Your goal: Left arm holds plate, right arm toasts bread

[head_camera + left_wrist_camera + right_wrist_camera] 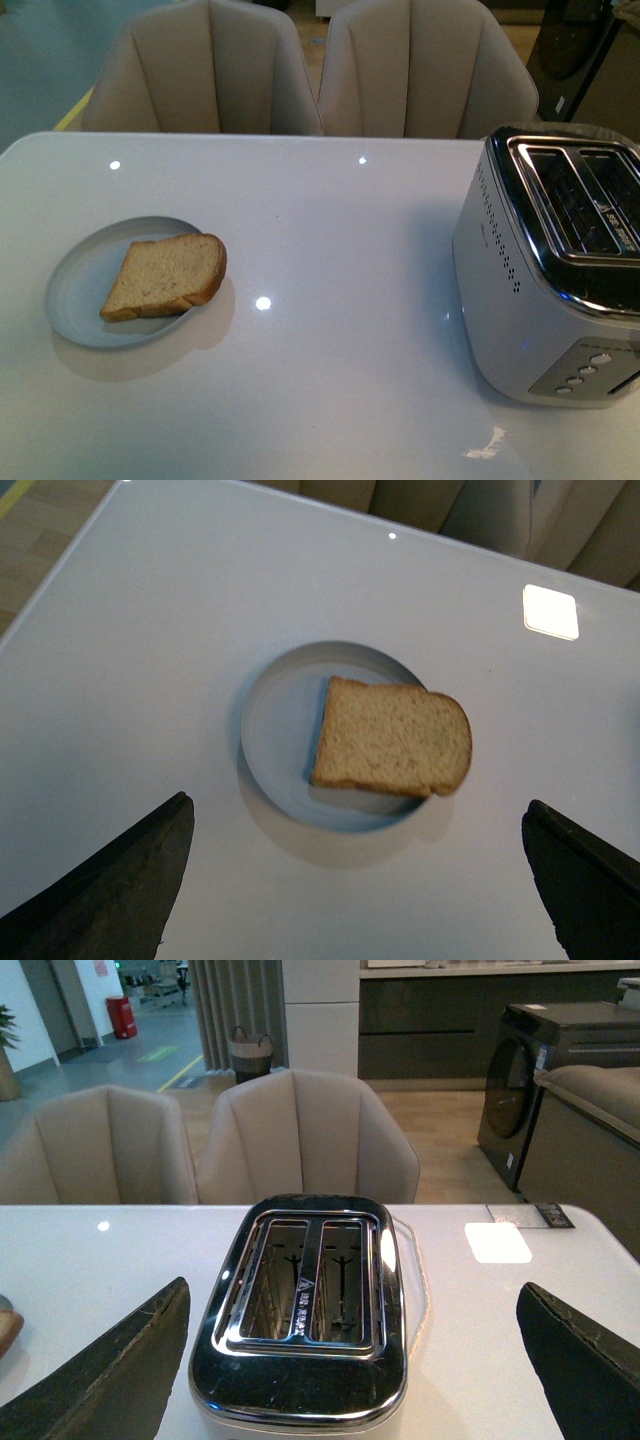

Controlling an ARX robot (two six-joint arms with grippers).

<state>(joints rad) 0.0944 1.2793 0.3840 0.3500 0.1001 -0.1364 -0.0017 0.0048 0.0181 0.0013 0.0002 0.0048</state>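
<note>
Lying flat on plate (75, 290), bread (165, 275): light brown, darker crust, rounded top overhanging rim (toaster (540, 290) side). Left gripper (357, 805) spread wide above it; right gripper (352, 1290) spread too.

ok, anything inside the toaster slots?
No bread: the toaster shows two empty slots with bare wire guides. Their depths are dark, so the bottoms cannot be seen.

Brown bread slice (165, 276) lies on pale blue-grey plate (78, 288) w/ rounded top overhanging rim.
</note>
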